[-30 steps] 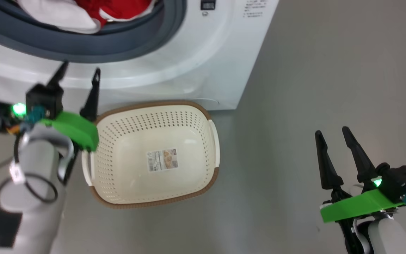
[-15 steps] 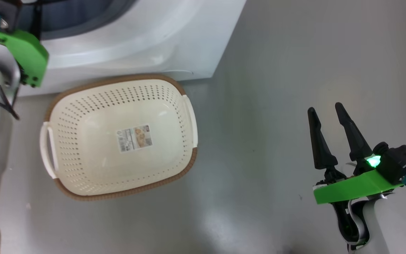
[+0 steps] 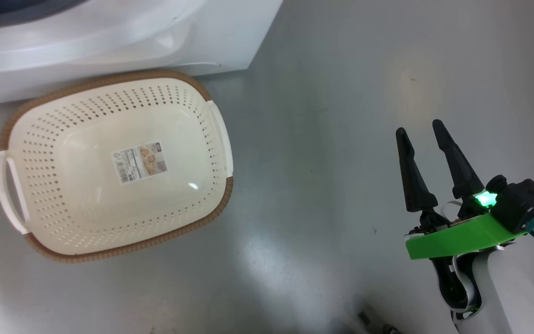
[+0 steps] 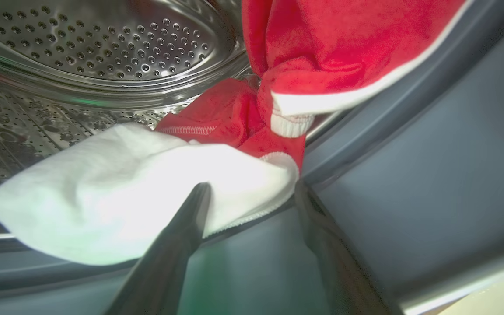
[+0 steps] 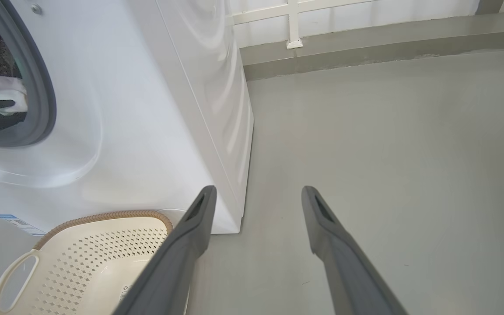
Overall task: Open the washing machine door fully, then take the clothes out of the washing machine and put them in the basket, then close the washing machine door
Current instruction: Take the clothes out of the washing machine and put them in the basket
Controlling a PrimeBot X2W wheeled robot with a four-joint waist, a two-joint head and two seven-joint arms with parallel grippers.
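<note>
Quick update: my left hand was hanging outside the washing machine a second ago, over the basket's corner, and now its tips are right at the lip of the opening. Fingers are spread wide with nothing pinched yet. One tip lies over the edge of the white cloth, the other sits by the grey rubber seal. Just past the tips is the red bundle of clothes, and behind that the steel drum.

My right hand has only moved a little. It's wide open and empty over bare floor, with the basket off to its left, tucked against the front of the machine and holding nothing so far. My head turned too, so the basket only looks shifted.

So I'd say unloading is just starting — next I close on that white edge and pull. The door gets shut last.
</note>
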